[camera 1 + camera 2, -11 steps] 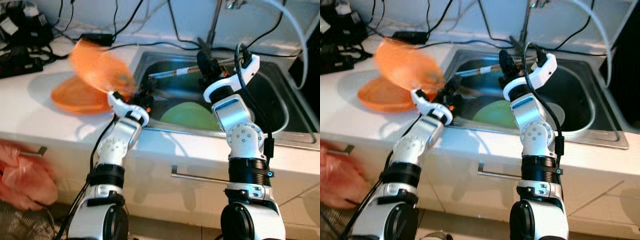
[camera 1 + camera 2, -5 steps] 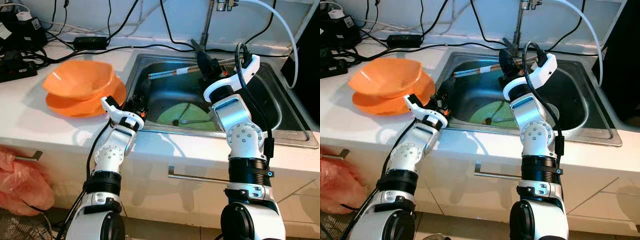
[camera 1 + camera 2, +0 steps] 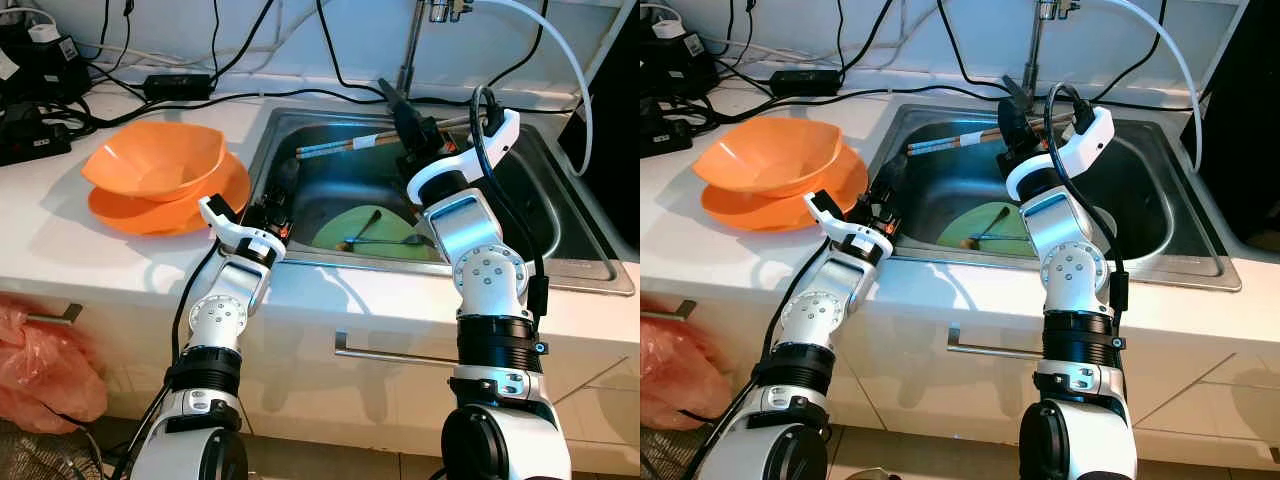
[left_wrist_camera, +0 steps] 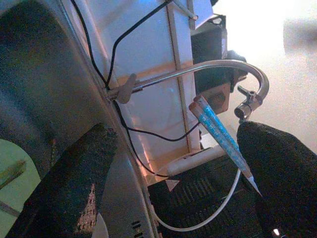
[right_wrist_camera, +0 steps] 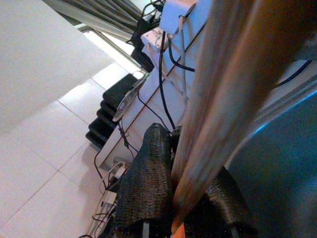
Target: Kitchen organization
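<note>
Right gripper (image 3: 405, 112) is clamped on a pair of long wooden chopsticks (image 3: 345, 145) above the stainless steel sink (image 3: 585, 255); left gripper (image 3: 282, 190), fingers apart, hangs empty at the sink's near-left rim. Two orange plastic bowls (image 3: 155, 160) sit stacked on the white counter (image 3: 50, 240). A round green plate (image 3: 375, 228) with metal cutlery (image 3: 385, 240) on it remains in the sink. No readable writing.

Sink crowded, desk's front strip open

The sink (image 3: 560, 215) holds a green plate (image 3: 385, 228) with cutlery (image 3: 385, 240) across it, chopsticks (image 3: 340, 146) along its back wall and the faucet (image 3: 412, 55) rising behind; stacked orange bowls (image 3: 160, 175) and cables (image 3: 120, 85) fill the desk's left and back edges; its front edge lies bare.
</note>
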`<state>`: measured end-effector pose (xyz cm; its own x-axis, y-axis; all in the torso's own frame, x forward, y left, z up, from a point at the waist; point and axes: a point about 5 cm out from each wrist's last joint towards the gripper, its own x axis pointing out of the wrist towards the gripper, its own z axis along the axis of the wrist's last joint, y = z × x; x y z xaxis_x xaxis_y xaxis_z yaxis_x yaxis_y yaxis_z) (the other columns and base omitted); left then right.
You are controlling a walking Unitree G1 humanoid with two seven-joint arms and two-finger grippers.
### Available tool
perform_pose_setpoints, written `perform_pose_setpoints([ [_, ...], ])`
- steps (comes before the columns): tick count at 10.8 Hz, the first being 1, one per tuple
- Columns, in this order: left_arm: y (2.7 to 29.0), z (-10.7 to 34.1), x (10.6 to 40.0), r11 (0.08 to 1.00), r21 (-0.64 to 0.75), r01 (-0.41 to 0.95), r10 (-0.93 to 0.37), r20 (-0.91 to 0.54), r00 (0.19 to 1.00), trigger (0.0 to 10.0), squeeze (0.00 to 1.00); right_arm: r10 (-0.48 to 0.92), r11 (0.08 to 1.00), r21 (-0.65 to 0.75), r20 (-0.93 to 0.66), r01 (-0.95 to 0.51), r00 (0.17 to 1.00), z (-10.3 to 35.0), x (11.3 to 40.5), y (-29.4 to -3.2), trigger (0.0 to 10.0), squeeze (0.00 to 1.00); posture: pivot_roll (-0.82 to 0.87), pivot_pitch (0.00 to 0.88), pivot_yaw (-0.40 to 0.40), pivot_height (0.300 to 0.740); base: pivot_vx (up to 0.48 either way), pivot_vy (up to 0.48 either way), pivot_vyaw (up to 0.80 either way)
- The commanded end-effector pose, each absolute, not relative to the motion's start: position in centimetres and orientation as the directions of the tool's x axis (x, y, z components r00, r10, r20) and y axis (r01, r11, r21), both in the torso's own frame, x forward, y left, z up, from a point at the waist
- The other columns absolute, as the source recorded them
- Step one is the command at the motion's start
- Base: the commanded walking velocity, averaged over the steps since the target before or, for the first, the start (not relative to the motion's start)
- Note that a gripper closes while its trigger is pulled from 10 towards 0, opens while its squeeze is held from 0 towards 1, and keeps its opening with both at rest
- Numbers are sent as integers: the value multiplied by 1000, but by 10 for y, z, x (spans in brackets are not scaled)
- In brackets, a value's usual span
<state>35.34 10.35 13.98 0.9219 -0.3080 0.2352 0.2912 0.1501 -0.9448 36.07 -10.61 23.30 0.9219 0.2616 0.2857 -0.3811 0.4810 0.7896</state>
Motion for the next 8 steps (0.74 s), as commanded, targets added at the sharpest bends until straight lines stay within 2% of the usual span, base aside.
perform_pose_setpoints([
  [1, -1, 217, 360, -11, -979, 203, -473, 184, 862, 10000, 1000, 268, 473, 777, 323, -416, 908, 243, 360, -104, 0, 0, 68, 34, 27, 740, 0, 0, 0],
  [4, -1, 217, 360, -11, -979, 203, -473, 184, 862, 10000, 1000, 268, 473, 777, 323, -416, 908, 243, 360, -104, 0, 0, 68, 34, 27, 740, 0, 0, 0],
  [5, -2, 217, 359, -9, -979, 206, -484, 184, 855, 10000, 1000, 266, 473, 779, 319, -412, 910, 243, 360, -104, 0, 0, 69, 0, 0, 740, 0, 0, 0],
  [6, 5, 233, 340, 239, -795, 557, -634, 307, 710, 10000, 0, 136, 577, 769, 243, -276, 961, 231, 369, -126, 10000, 0, 80, 0, 0, 740, 0, 0, 0],
  [7, 11, 233, 339, 305, -746, 592, -638, 302, 708, 10000, 0, 113, 599, 760, 232, -252, 966, 228, 371, -132, 10000, 0, 83, 0, 0, 740, 0, 0, 0],
  [8, 15, 233, 339, 325, -736, 594, -632, 298, 715, 10000, 0, 110, 601, 760, 228, -248, 967, 227, 371, -133, 10000, 0, 86, 0, 0, 740, 0, 0, 0],
])
